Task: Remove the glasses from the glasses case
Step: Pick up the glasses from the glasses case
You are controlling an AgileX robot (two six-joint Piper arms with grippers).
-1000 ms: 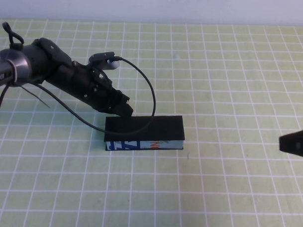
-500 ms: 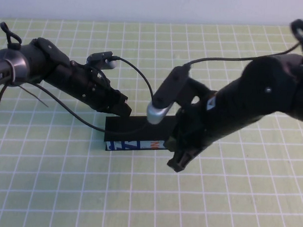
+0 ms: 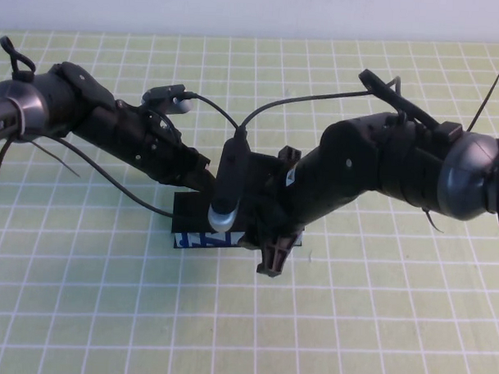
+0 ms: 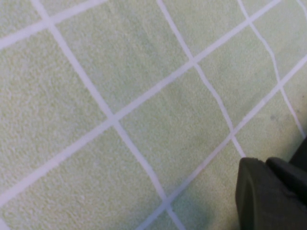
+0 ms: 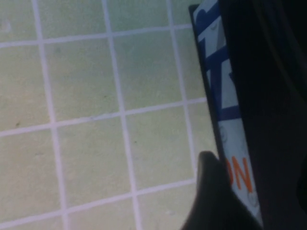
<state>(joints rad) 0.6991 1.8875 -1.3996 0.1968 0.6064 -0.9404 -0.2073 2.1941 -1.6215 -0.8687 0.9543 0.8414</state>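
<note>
The glasses case [image 3: 193,211] lies in the middle of the mat with its flat black lid up, and its light blue printed side [image 5: 224,100] faces the robot. The glasses are hidden. My left gripper [image 3: 202,179] rests shut at the case's back left corner, its fingers [image 4: 266,196] pressed together over the mat. My right gripper [image 3: 274,252] hangs over the right half of the case, open. One finger [image 5: 209,194] stands in front of the printed side; the other is hidden behind the black lid.
A green mat with a white grid [image 3: 106,313] covers the table. Black cables [image 3: 110,180] loop from both arms over the case area. The right arm [image 3: 398,167] covers the case's right end.
The right arm swung in from the right edge and lowered over the case, with its jaws now apart. The left arm and the case have not moved.
</note>
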